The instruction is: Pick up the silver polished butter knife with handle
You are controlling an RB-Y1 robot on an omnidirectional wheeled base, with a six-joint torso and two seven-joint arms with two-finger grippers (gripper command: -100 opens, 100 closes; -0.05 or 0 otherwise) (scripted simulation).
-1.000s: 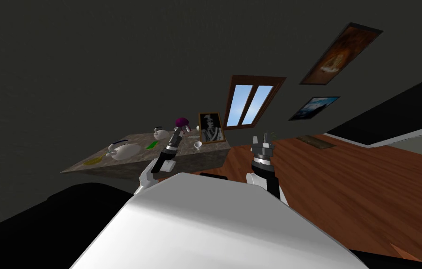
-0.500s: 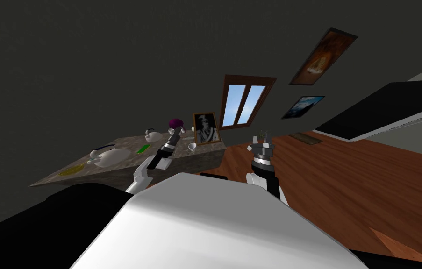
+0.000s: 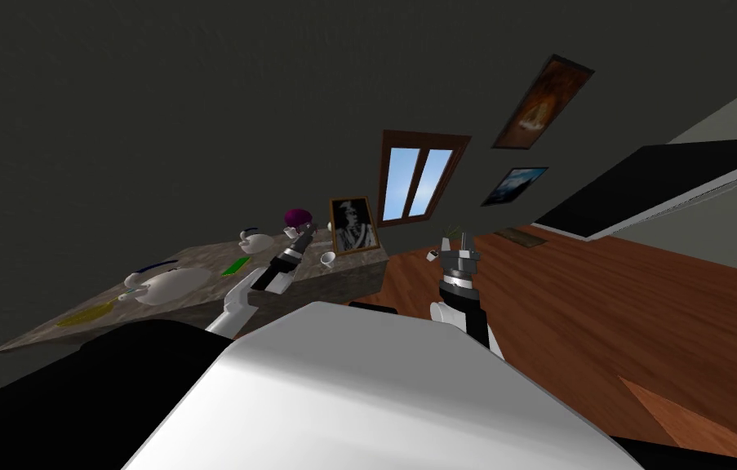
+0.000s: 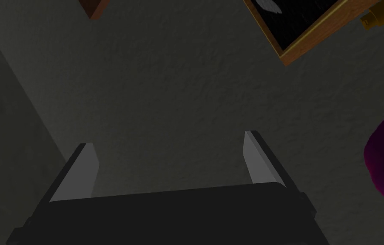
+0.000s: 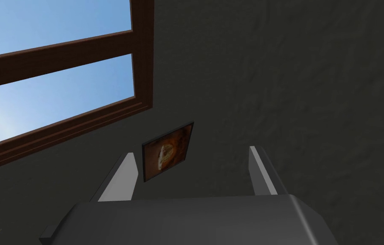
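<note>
My view is swinging, so the table [image 3: 195, 308] is now sitting further left in the frame than before. My left gripper [image 3: 308, 233] is reaching over its mottled, stone-like top, fingers spread wide and holding nothing, with a rounded purple thing [image 3: 297, 216] just beyond. The knife is too small for me to pick out there. Right of the table's straight edge, wood floor [image 3: 603, 302] is lying open. My right gripper [image 3: 460, 241] is pointing up at centre, equally wide, empty.
</note>
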